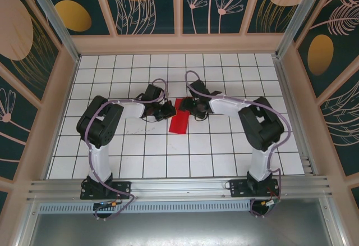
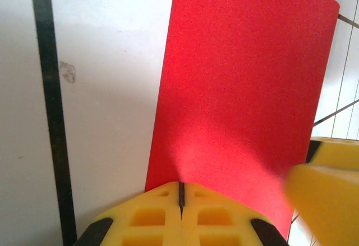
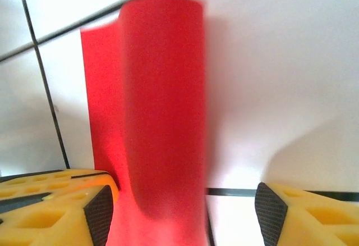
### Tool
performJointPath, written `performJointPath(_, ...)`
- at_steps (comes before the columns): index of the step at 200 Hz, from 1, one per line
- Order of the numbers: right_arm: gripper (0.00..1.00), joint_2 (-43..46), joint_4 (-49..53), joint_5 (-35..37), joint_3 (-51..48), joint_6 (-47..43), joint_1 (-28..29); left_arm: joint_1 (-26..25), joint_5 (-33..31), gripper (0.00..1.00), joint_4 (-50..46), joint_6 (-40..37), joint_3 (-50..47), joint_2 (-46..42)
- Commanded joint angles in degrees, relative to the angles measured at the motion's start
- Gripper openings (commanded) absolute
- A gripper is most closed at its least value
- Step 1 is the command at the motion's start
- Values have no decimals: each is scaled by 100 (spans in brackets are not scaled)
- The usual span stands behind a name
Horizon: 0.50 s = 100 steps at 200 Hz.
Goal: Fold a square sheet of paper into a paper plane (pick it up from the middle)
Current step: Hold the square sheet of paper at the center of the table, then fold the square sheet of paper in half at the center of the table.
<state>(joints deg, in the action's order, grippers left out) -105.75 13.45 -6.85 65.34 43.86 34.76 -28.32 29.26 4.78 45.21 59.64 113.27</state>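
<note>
The square sheet of paper (image 1: 179, 120) is bright red and lies mid-table as a narrow strip, with one long flap curling up off the tiles. No paper plane is in view. My left gripper (image 1: 166, 111) is shut, its yellow tips (image 2: 181, 192) pinching the near edge of the sheet (image 2: 247, 89). From the other side my right gripper (image 1: 188, 106) stands open around the raised flap (image 3: 162, 117). The flap sits close to its left pad (image 3: 101, 215) and well apart from the right pad (image 3: 270, 212).
The white grid-tiled table (image 1: 168, 156) has free tiles all round the sheet. A yellow finger of the right gripper (image 2: 328, 192) shows at the lower right of the left wrist view. Patterned walls (image 1: 179, 4) close in the back and sides.
</note>
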Motion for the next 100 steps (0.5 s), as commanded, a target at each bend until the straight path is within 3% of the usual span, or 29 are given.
performJointPath(1, 62, 974, -923, -489, -633, 237, -310, -60, -387, 0, -430, -151, -188, 142)
performJointPath(28, 22, 1162, -2595, -1730, -1399, 684, -312, -60, -361, 0, -408, -149, -188, 160)
performJointPath(47, 0, 865, -2898, -2048, -1423, 836, -255, -60, -361, 0, -408, -162, -195, 158)
performJointPath(100, 0, 287, -2753, -1966, -1444, 660, -180, -60, -358, 0, -416, -170, -196, 153)
